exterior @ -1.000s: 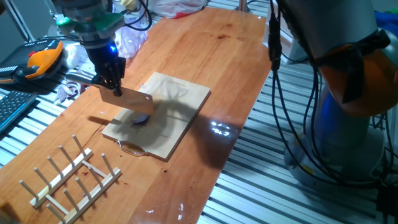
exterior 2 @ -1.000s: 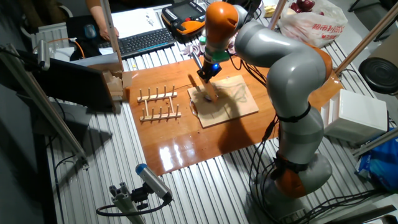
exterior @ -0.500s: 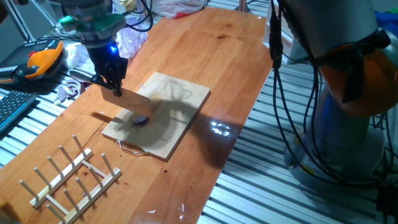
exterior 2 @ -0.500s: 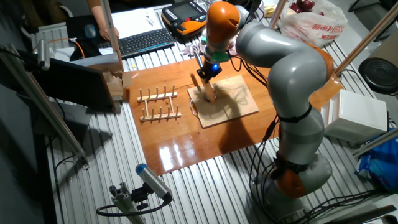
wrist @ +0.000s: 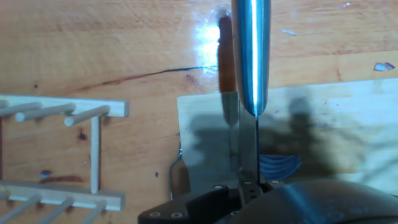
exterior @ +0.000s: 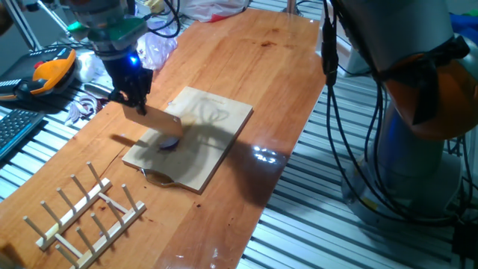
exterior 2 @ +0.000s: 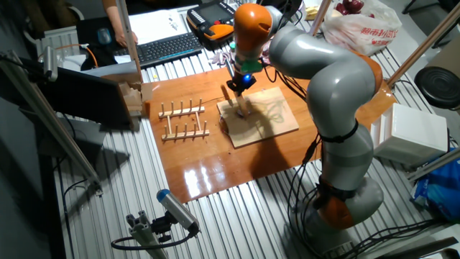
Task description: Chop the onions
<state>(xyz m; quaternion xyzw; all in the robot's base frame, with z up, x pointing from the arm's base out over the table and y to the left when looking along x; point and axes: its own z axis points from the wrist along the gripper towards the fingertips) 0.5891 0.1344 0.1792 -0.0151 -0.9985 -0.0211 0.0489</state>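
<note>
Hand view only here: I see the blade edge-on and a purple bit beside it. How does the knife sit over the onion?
Observer: In one fixed view the knife slopes down from the hand, its low end right above the onion.
Operator: Any more onion on the board?
Observer: No, only that one piece shows on the cutting board.
Operator: What lies past the hand?
Observer: A crumpled plastic bag, on the table beyond the board.
</note>
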